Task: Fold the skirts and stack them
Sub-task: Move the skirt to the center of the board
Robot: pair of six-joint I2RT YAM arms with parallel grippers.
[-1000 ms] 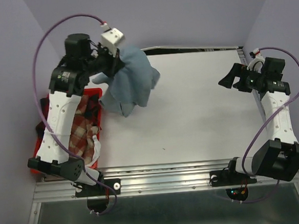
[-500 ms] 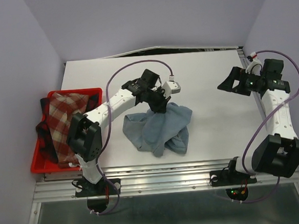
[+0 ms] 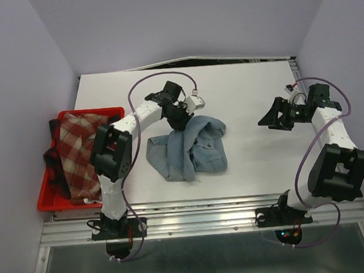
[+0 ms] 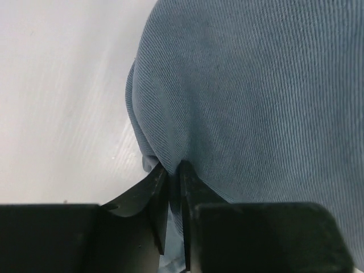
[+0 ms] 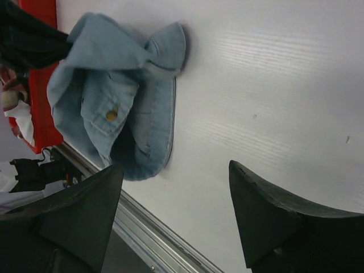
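Lowered to the worktop, light blue shirt bunches under left end effector, nearly closed on a fold; right end effector, open, empty, should help spread it.

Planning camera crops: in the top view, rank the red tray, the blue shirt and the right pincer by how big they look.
1. red tray, largest.
2. blue shirt, crumpled, somewhat smaller.
3. right pincer, clearly smallest.

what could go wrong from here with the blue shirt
The tips of the left pincer sit nearly closed at a fold of the blue shirt; pulling away could drag cloth along. The shirt lies in a crumpled heap, so the open right pincer might grab several layers at once.
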